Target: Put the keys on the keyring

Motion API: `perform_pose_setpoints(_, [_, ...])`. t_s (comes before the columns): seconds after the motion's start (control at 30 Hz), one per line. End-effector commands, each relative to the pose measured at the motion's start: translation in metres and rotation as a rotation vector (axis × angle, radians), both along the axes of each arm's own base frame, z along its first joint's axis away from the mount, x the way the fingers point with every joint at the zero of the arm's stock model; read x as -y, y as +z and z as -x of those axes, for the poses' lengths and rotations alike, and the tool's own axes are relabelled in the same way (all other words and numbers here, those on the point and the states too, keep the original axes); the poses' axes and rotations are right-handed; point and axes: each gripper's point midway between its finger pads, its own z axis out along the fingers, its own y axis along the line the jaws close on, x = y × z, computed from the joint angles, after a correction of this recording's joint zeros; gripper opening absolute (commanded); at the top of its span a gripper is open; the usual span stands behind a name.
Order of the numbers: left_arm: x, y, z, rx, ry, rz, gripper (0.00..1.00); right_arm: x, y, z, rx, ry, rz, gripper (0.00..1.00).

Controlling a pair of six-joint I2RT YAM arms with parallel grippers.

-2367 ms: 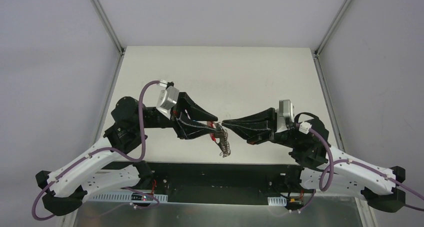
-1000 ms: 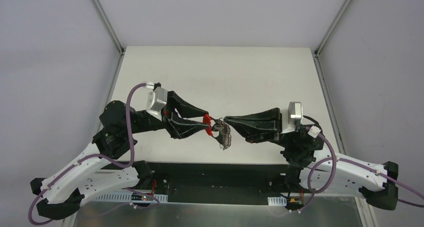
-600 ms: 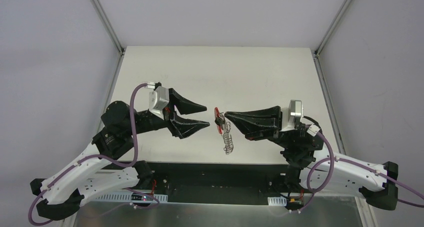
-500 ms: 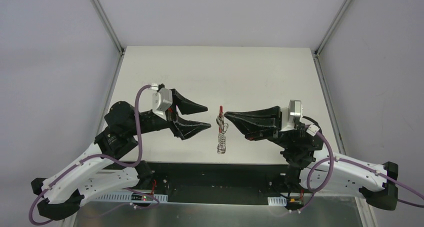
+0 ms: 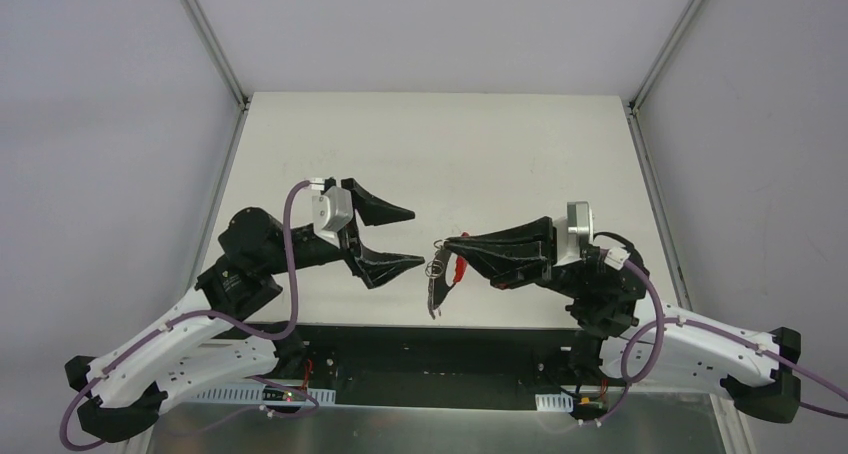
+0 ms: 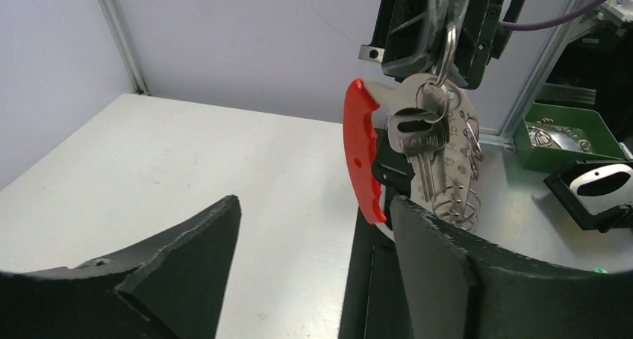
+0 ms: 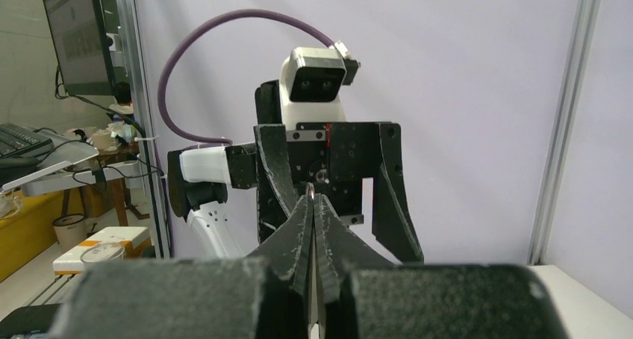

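My right gripper is shut on the thin silver loop of the keyring, above the table's near edge. From that loop hang the red crescent piece, the silver keys and a coil of wire rings. My left gripper stands open just left of the bunch and apart from it. In the left wrist view the bunch hangs beyond the right one of its two black fingers, with nothing between them. In the right wrist view a sliver of the ring pokes out of the closed fingertips.
The white table is bounded by metal frame posts at the back corners. A black bar runs along its near edge. A green bin with metal pieces sits beyond the table's near edge.
The left gripper opened, let go of the red piece and drew back left. The bunch swung free and now hangs from the right gripper alone, slightly lower.
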Motion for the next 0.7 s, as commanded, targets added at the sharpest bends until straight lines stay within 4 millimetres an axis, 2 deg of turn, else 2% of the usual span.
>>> perform_pose_setpoints(0.0, [-0.006, 0.019, 0.003, 0.055, 0.009, 0.066, 0.77, 0.015, 0.029, 0.006, 0.022, -0.004, -0.061, 0.00])
perform_pose_setpoints(0.1, [-0.006, 0.015, 0.002, 0.035, 0.017, 0.065, 0.83, 0.012, 0.020, -0.010, -0.011, -0.076, -0.040, 0.00])
perform_pose_setpoints(0.33, [-0.007, -0.002, -0.009, -0.023, 0.070, 0.042, 0.84, 0.001, -0.012, -0.040, -0.071, -0.211, 0.026, 0.00])
perform_pose_setpoints(0.43, [-0.007, -0.008, -0.011, -0.041, 0.084, 0.038, 0.87, -0.001, -0.025, -0.061, -0.109, -0.313, 0.060, 0.00])
perform_pose_setpoints(0.57, [-0.009, -0.016, -0.017, -0.072, 0.121, 0.029, 0.87, -0.007, -0.052, -0.091, -0.160, -0.438, 0.142, 0.00])
perform_pose_setpoints(0.67, [-0.011, -0.023, -0.020, -0.091, 0.140, 0.028, 0.89, -0.011, -0.080, -0.111, -0.232, -0.497, 0.210, 0.00])
